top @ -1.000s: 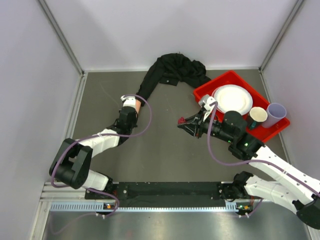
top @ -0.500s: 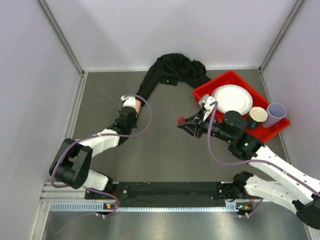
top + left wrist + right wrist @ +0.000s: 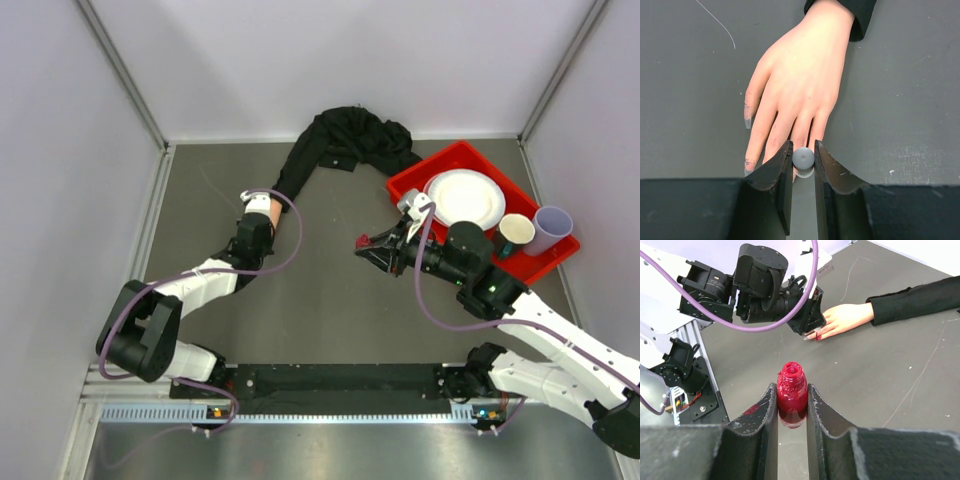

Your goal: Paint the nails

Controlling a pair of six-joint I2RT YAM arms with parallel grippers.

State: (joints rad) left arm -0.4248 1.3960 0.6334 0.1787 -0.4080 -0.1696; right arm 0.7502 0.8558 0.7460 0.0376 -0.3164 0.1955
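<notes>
Hardly anything has moved: the left pincer [image 3: 802, 144] stays clamped on the brush cap [image 3: 803, 158] over the nails [image 3: 748, 121] of the hand [image 3: 800, 85], which lies flat left of centre on the surface [image 3: 690, 100]. The right pincer [image 3: 792, 386] grips the open bottle [image 3: 791, 401]. The nails look hard, slick and tiny, so light strokes likely suit.

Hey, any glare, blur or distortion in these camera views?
Top external: even light, soft shadows, wide-angle walls splaying outward. Left wrist: mannequin hand sharp; left tool, shut on a grey knob, is dark with little detail. Right wrist: small highlights on the glossy red bottle in the right tool.
</notes>
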